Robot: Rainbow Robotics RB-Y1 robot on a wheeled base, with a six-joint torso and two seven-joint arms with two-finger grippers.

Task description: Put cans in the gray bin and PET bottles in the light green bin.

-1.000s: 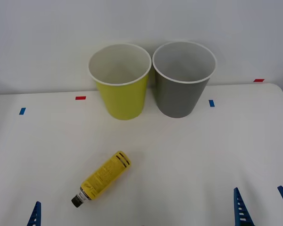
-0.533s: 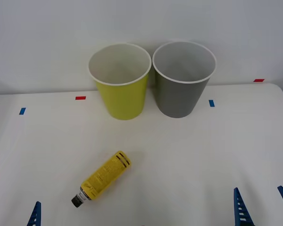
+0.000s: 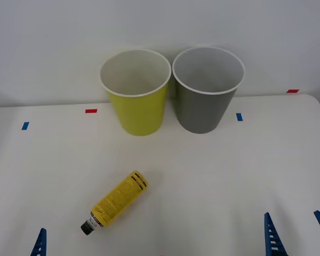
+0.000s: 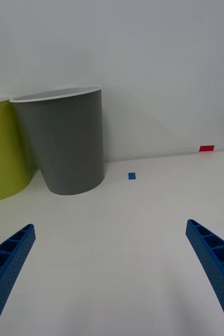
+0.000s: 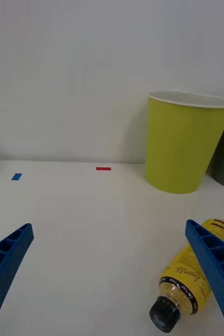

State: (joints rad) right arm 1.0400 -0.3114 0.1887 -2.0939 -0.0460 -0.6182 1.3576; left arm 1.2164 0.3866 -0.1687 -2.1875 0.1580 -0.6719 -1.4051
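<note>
Nothing has moved since the earlier frames: the PET bottle (image 3: 115, 202) lies on the table (image 3: 213, 176) at seven o'clock from the light green bin (image 3: 136, 93), untouched. Left tool (image 5: 109, 273) and right tool (image 3: 296, 234) wait with fingers apart, so sorting hasn't begun.

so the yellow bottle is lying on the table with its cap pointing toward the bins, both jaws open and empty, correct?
Not quite. The yellow bottle lies on the table, but the front view shows its black cap pointing toward the robot, away from the light green bin and the gray bin. The rest holds: the left gripper and right gripper both have their jaws open and empty.
</note>
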